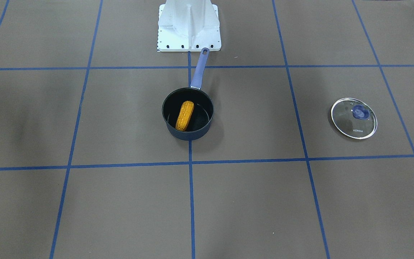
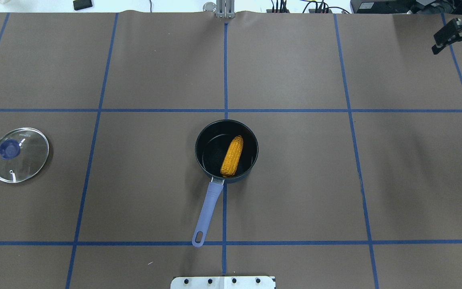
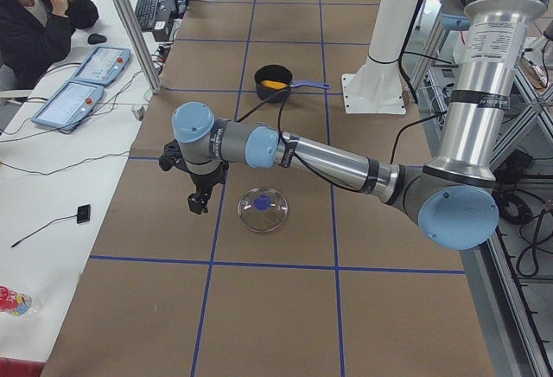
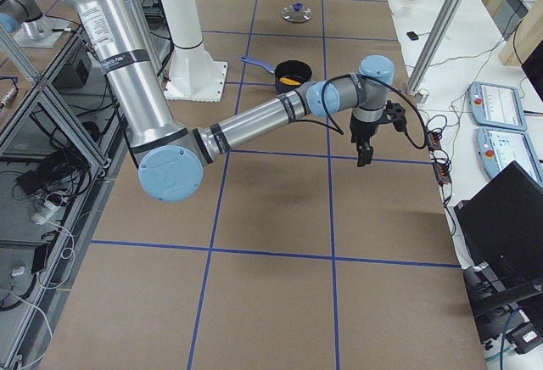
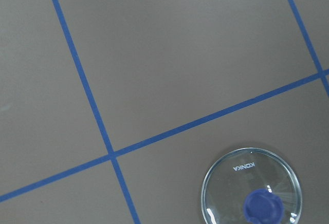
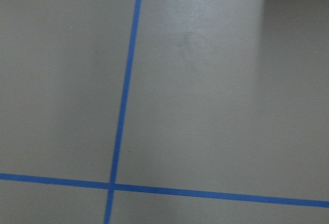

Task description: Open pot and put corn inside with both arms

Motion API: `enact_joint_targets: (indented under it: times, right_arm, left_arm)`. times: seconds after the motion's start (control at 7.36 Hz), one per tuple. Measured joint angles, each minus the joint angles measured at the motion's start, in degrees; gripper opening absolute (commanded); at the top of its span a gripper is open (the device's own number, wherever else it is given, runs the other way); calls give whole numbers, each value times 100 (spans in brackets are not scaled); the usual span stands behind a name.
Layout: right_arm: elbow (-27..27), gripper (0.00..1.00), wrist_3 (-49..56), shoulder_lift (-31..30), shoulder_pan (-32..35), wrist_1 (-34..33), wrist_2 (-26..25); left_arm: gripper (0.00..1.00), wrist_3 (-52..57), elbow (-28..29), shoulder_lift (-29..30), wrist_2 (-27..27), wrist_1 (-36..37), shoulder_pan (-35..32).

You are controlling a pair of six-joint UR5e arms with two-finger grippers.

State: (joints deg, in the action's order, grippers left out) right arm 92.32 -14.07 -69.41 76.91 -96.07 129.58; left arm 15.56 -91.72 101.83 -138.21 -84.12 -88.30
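The dark pot (image 1: 189, 135) with a purple handle (image 1: 199, 70) stands open in the middle of the table; it also shows in the overhead view (image 2: 214, 141). The yellow-orange corn (image 1: 185, 115) lies inside it, leaning on the wall (image 2: 232, 156). The glass lid (image 2: 19, 155) with a blue knob lies flat on the table on my left side, apart from the pot. My left gripper (image 3: 199, 202) hangs above the table beside the lid (image 3: 263, 209); I cannot tell whether it is open. My right gripper (image 2: 453, 36) hangs high at the far right, empty; its jaws are open.
The robot's white base (image 1: 189, 27) stands just behind the pot handle. Blue tape lines grid the brown table. An operator (image 3: 34, 14) sits at a side desk with control pendants (image 3: 69, 100). The left wrist view shows the lid (image 5: 251, 185) below.
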Motion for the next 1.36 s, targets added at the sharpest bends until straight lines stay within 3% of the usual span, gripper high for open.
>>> enact_joint_targets:
  times: [0.41, 0.81, 1.36]
  right_arm:
    - [-588, 100, 1145, -329, 567, 112, 231]
    - [-842, 100, 1361, -962, 823, 1036, 304]
    - [-802, 100, 1209, -1171, 902, 1366, 396]
  left_arm:
    - [98, 444, 501, 133, 9, -118, -166]
    - [98, 850, 784, 105, 4, -210, -470]
    - [98, 1009, 794, -761, -3, -1137, -775]
